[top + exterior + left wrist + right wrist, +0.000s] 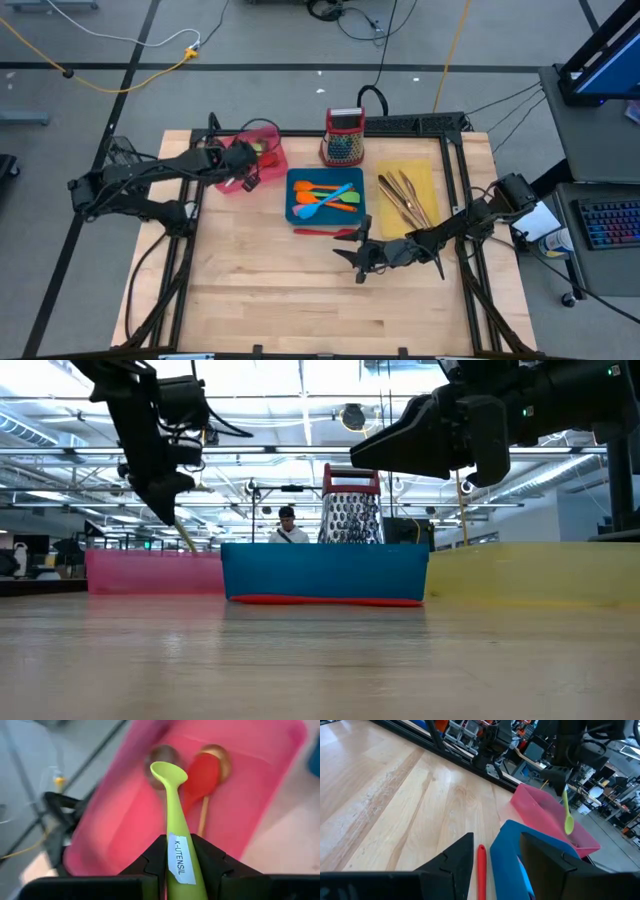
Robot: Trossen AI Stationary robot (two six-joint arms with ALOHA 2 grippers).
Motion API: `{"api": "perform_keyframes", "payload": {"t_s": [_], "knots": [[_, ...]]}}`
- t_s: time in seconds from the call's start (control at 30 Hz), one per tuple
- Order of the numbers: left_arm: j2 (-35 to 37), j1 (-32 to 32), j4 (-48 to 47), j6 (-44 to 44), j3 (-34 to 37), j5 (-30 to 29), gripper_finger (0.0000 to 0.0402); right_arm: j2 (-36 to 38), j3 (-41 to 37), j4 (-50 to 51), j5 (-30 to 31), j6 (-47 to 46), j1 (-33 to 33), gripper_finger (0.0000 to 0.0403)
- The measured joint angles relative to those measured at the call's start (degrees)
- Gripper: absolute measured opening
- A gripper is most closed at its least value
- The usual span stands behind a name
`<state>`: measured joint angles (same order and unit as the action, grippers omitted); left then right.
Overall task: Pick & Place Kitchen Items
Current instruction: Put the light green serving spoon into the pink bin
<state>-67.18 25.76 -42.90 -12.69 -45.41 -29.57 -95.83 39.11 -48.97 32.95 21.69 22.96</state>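
My left gripper [178, 842] is shut on a green silicone spoon [172, 800] over the pink tray [268, 135] at the table's far left. That tray holds a red spoon [202, 777] and metal spoons [162, 757]. My right gripper [358, 255] is open and empty above the table, near the blue tray's [296, 205] near side. A red utensil [325, 231] lies flat on the table along that tray's near wall and shows ahead of the fingers in the right wrist view [481, 870]. The blue tray holds orange and blue spatulas [328, 197]. My left gripper pinches the green spoon's handle [176, 831] between its two fingers, at the part with a white label. The fingers come slanting down from above and point along the handle. The spoon hangs bowl-end down [568, 824], clear of the tray.
A yellow tray [425, 175] with copper-toned cutlery [403, 197] lies at the far right. A steel grater with a red frame [343, 137] stands behind the blue tray. The table's near half [300, 300] is bare wood. A person [288, 528] shows in the room beyond.
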Motion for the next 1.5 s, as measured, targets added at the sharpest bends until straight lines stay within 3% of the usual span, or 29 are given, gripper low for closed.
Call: {"api": "perform_keyframes", "payload": {"t_s": [0.13, 0.33, 0.53, 1.17, 1.5], "knots": [[0.0, 3.1, 2.3, 5.0, 0.0, 7.6, 0.0072, 0.0, 0.0, 0.0, 0.0, 0.0, 0.0, 0.0155], [0.0, 5.1, 5.3, 11.0, 0.0, 12.6, 0.0072, 0.0, 0.0, 0.0, 0.0, 0.0, 0.0, 0.0155], [0.0, 5.8, 5.4, 15.1, 0.0, 22.1, 0.0072, 0.0, 0.0, 0.8, 0.0, 0.0, 0.0, 0.0155], [-3.6, 9.0, 7.7, 19.9, 7.6, 24.1, 0.0074, 0.1, 0.0, 2.1, 0.0, -3.0, 0.0, 0.0155], [-3.7, 9.0, 8.8, 21.2, 7.9, 21.3, 0.0149, 0.1, 0.0, 2.1, 0.0, -3.0, 0.0, 0.0155]]}}
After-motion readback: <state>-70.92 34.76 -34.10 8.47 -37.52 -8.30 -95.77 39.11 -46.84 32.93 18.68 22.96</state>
